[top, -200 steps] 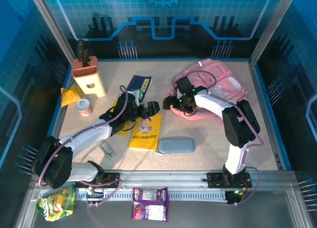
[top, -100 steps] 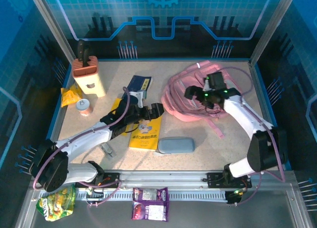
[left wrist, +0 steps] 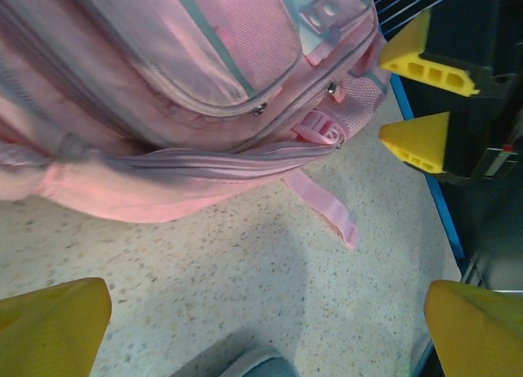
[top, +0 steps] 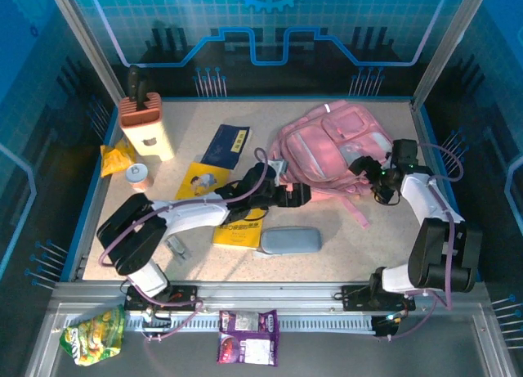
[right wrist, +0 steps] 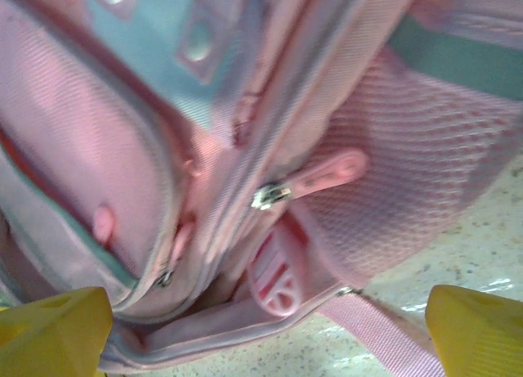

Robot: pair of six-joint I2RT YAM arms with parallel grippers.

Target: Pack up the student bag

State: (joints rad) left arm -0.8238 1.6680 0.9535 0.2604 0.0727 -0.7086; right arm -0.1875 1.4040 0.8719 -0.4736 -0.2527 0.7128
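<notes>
Sitting far right on the surface (top: 359,246), the student bag (top: 331,148) lies front-up, zips look shut. Left claw (top: 301,195) fingers apart, just beside its near edge. Right claw (top: 369,171) fingers apart at its right side. Neither holds anything. Soft floppy fabric, probably light: expect sag and sliding. Best holds: pink zip pull (right wrist: 331,171) or strap (left wrist: 323,205).

- I'm seeing a speckled beige tabletop (top: 343,254) lying under even light, a blue rim (top: 261,100) running along its edges.
- Blue printed wall panels (top: 163,17) are enclosing it.
- Slanted metal posts (top: 86,46) are framing the back corners.
</notes>
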